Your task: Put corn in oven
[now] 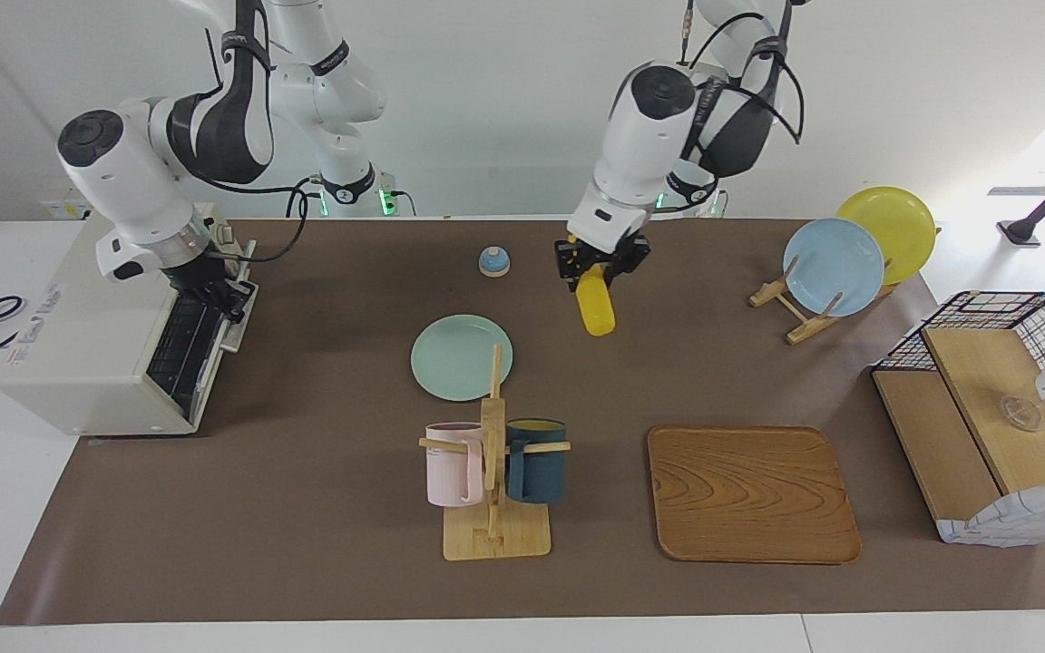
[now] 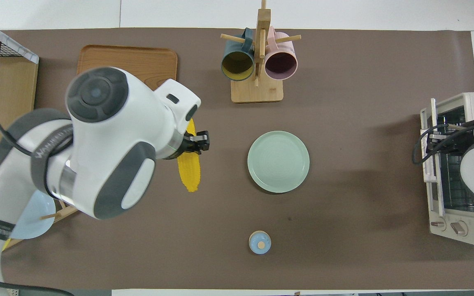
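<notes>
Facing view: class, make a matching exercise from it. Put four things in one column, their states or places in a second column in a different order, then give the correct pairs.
Things:
1. corn
2. oven
3. wooden tray
4. pink mug

States or places:
A. hangs on the mug rack
B. lies bare on the table
C. door pulled open by the right gripper
D. held in the air by the left gripper

Pairs: 1-D, 2-C, 3-B, 4-A
</notes>
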Robot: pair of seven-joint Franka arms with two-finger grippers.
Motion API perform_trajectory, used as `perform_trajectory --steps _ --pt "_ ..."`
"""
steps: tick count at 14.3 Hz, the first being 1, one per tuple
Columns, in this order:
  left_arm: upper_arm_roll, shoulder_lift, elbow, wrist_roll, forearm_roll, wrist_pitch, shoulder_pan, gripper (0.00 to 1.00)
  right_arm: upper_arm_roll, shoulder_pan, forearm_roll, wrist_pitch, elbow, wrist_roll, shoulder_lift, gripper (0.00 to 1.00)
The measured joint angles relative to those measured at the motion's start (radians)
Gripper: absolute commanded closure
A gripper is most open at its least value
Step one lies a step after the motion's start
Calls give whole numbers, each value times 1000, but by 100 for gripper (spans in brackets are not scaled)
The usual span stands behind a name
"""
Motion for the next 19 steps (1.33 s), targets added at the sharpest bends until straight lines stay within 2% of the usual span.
perform_trajectory --steps 2,5,11,13,16,19 --pt "-1 -8 -55 -63 0 95 -79 100 5 24 17 56 -30 7 18 100" --pt "1 12 -95 -84 0 206 -133 100 16 45 26 163 -80 15 43 100" --pt "3 164 -101 -89 -1 458 -174 100 27 66 28 281 -142 18 68 100" --pt "3 206 -82 -92 -1 487 -183 100 27 78 28 323 -154 22 99 100" --pt "8 290 14 -93 -1 488 -182 100 27 86 28 356 -156 23 146 100" --pt "9 347 63 -91 -1 491 -183 100 26 88 30 362 -155 24 157 100"
